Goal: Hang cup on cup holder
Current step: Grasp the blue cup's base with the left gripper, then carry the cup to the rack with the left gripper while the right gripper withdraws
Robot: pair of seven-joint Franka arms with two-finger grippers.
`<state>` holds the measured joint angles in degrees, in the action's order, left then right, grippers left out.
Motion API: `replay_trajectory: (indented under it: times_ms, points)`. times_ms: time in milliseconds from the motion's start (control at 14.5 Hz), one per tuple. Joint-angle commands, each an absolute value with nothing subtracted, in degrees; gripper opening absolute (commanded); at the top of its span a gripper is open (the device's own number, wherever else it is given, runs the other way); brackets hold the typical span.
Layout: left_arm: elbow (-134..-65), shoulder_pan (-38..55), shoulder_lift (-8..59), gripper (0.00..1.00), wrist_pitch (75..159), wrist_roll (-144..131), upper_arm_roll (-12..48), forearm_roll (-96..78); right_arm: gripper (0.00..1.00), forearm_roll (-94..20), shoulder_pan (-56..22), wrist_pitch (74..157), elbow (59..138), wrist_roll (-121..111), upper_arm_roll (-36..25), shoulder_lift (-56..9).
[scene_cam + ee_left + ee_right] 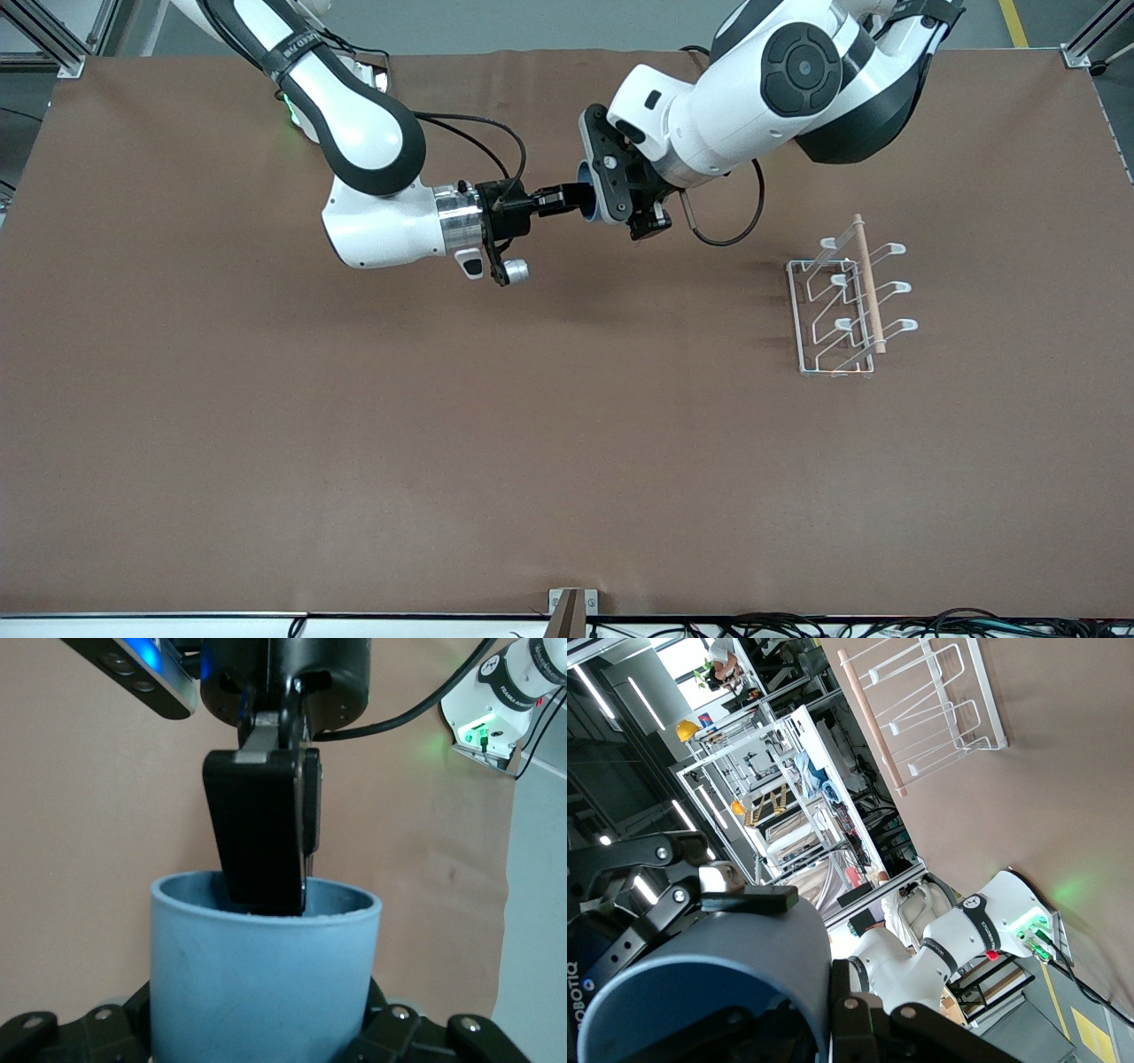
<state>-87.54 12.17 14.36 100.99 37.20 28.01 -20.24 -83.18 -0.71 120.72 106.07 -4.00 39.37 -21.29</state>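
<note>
Brown table (567, 443), bare but for one cup holder (846, 306) toward the left arm's end, standing alone, well apart from both arms. White wire, wooden rod along the top, six loop-tipped prongs, none carrying anything.

Two arms, meeting in the air over the table's middle, up near the bases. One cup (264, 979), light blue, held between them mid-air, well clear of the rack.

Right gripper (567, 202): fingers (261, 846) pinched together on the cup's rim, one inside the mouth, one outside the wall. Left gripper (611, 190): fingers (390, 1023) still open, closing on the cup's body from both sides, low on the wall.

Step in hand, judged from the two grippers at the cup: a handover from right arm to left, just before the point where both hold at once. Hanging not yet begun.

Next move, as a guess: left fingers shut on the cup, then release by the right fingers and withdrawal straight out of the cup's mouth, without dragging the rim. Then carry over to the rack, cup turned mouth-down and slipped over a free prong. Risk: a tapered, handleless wall, likely to slide in a side grip if tilted carelessly.

Count: one cup, one rack, six prongs, two grippers.
</note>
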Motion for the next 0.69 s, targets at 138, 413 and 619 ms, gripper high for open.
replay_trajectory:
  times_ms: [138,413,619]
  points:
    - [-87.01,12.75,14.77,0.17,100.37,37.71,28.30,-19.08,0.13,-85.08,-0.35,121.47,106.61,-5.10,39.90,-20.57]
    - [-86.92,12.48,14.50,0.00,95.55,29.84,28.30,-11.70,1.00,-84.55,0.44,123.84,107.23,-3.52,39.81,-20.13]
    - [-86.92,12.39,14.76,0.01,90.63,22.85,28.30,-2.33,1.00,-81.24,2.19,124.10,107.23,-1.06,37.98,-19.78]
